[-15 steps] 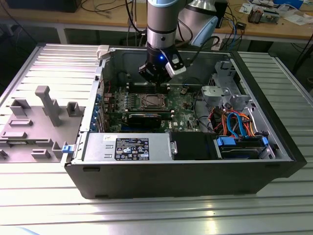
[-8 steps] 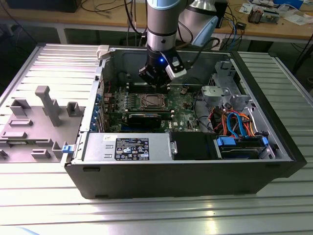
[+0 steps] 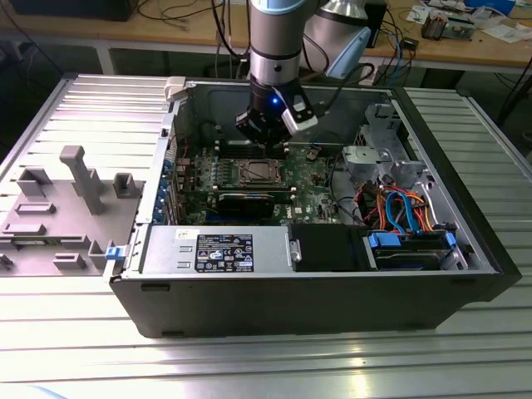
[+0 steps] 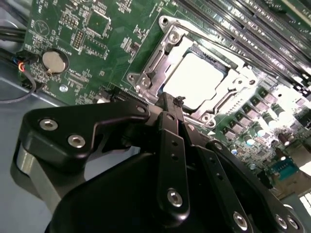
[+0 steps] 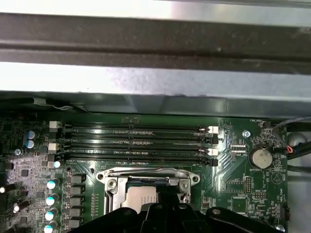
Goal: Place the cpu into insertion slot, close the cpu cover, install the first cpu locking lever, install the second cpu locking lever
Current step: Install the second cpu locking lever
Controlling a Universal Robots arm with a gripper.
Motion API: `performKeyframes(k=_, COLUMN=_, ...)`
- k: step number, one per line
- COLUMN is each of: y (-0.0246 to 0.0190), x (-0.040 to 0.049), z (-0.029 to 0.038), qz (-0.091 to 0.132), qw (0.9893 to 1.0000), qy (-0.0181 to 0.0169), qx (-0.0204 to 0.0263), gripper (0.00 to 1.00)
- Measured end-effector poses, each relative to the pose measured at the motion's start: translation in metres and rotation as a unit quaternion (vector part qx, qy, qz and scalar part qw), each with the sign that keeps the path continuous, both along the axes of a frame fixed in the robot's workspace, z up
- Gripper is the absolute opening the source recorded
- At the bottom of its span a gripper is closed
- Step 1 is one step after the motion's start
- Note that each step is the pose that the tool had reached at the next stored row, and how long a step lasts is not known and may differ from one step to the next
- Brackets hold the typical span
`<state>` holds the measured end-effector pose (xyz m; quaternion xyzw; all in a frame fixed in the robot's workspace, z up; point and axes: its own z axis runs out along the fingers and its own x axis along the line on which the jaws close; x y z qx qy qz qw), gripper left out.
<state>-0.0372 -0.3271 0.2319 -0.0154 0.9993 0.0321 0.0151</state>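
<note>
One claw pinched together above seated cpu, cpu cover down

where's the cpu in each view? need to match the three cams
Exterior view: the cpu sits in the socket mid-motherboard, just below the hand.
Second wrist view: pale square inside the metal frame, beyond the hand's fingertips.
First wrist view: pale square at the picture's lower edge, partly behind the hand.
Shared landmark in both wrist views: the coin cell battery.
</note>
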Motion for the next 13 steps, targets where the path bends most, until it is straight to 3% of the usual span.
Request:
performKeyframes(k=1, y=0.0000, x=0.0000, z=0.0034, qz=0.000, qw=1.0000, qy=0.0000, qx=0.0000, gripper=0.11)
performKeyframes(k=4, y=-0.0010, x=0.0001, z=0.0043, qz=0.000, qw=1.0000, qy=0.0001, qx=0.0000, gripper=0.11)
performKeyframes(k=8, y=-0.0076, x=0.0000, z=0.0042, qz=0.000, qw=1.0000, qy=0.0000, qx=0.0000, gripper=0.11)
performKeyframes(k=13, y=-0.0078, x=0.0000, z=0.0043, qz=0.000, qw=1.0000, qy=0.0000, qx=0.0000, gripper=0.11)
